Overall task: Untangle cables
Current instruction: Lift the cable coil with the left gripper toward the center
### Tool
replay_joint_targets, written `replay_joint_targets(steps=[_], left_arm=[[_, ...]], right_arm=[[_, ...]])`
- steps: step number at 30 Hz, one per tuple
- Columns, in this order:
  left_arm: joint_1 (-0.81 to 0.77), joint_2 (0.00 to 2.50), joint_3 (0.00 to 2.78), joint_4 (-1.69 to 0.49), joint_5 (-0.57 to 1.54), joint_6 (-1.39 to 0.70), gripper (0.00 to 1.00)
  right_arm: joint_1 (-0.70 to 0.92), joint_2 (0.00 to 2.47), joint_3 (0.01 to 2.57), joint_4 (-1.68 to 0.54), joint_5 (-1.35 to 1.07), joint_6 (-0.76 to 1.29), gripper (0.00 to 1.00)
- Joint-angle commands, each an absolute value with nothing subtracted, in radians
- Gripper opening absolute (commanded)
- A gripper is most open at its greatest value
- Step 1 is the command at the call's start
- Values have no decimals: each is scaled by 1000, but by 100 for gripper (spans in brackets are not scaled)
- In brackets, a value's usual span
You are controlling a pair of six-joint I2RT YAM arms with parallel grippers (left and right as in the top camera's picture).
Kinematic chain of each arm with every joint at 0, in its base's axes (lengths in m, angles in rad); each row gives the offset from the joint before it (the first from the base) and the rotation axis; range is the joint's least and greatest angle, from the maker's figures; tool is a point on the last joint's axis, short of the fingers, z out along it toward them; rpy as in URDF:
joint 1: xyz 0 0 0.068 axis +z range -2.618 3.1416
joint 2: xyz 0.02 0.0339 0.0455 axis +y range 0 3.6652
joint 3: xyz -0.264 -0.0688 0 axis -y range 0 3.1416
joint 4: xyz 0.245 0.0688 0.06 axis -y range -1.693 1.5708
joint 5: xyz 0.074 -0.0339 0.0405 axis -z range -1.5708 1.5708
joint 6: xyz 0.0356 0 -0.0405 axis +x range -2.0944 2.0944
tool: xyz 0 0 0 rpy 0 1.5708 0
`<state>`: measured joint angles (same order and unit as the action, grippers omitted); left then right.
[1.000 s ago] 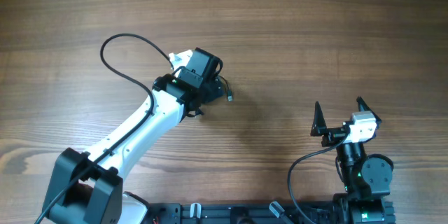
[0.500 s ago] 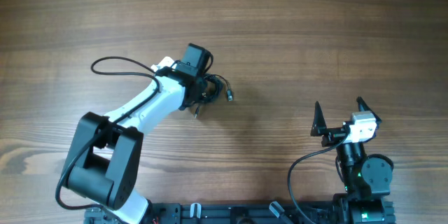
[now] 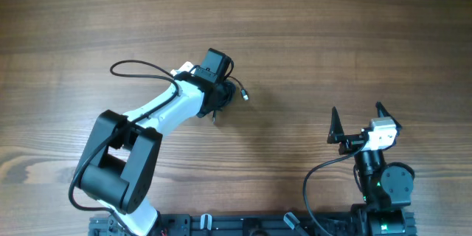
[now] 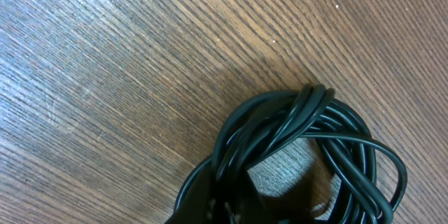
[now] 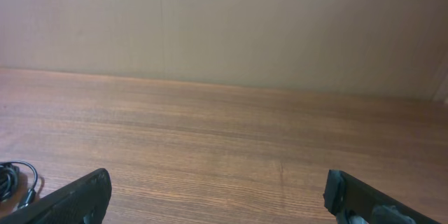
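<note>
The cables (image 3: 233,91) lie as one tangled black coil on the wooden table, left of centre, with a silver-tipped plug (image 3: 244,96) poking out on the right. My left gripper (image 3: 221,98) stands over the coil's left side and is shut on several of its strands. In the left wrist view the looped cables (image 4: 308,122) fill the lower right, and the left gripper (image 4: 231,213) pinches them at the bottom edge. My right gripper (image 3: 356,108) stays open near its base, far to the right. A bit of the cables (image 5: 14,178) shows at the far left of the right wrist view, well away from the right gripper (image 5: 218,192).
The left arm's own thicker black cord (image 3: 140,66) loops over the table left of the wrist. The right arm's cord (image 3: 313,181) curves by its base. The arm mounts run along the front edge (image 3: 243,225). Bare wooden table (image 3: 332,29) lies all around.
My left gripper has closed from wide open onto the cable coil. The left arm swung and the wrist shifted slightly. The right arm has not moved.
</note>
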<state>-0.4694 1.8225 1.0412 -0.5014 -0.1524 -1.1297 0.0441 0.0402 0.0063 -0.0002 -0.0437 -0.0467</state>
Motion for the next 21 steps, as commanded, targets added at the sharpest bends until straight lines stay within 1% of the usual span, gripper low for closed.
replay_joint_targets(steps=[1, 3, 6, 9, 10, 12, 15, 16, 17, 18, 21], left_arm=[[-462, 1837, 1033, -540, -142, -1025, 4], [-439, 1774, 1033, -570, -142, -970, 4], [-426, 1596, 1032, -616, -142, -822, 4], [-426, 1427, 1032, -630, -84, -545, 4], [-426, 1384, 1032, -630, -30, -437, 4], [-426, 1343, 1032, -629, 44, -315, 4], [-426, 1341, 1032, -637, 97, -242, 4], [-426, 1341, 1032, -641, 131, -238, 4], [-426, 1341, 1032, -641, 150, -237, 4], [-426, 1341, 1032, -640, 150, -238, 4], [-426, 1341, 1032, -640, 150, -238, 4]], right_arm=[[41, 36, 5, 2, -33, -52, 100], [41, 36, 5, 2, -33, -52, 100], [41, 36, 5, 2, -33, -52, 100], [41, 36, 5, 2, -33, -52, 100], [41, 36, 5, 2, -33, -52, 100], [41, 36, 5, 2, -33, -52, 100], [41, 36, 5, 6, -25, -87, 100], [41, 36, 5, 44, 12, -182, 100], [41, 36, 5, 53, -3, -214, 100], [41, 36, 5, 60, -43, -194, 100], [41, 36, 5, 115, -480, -10, 100]])
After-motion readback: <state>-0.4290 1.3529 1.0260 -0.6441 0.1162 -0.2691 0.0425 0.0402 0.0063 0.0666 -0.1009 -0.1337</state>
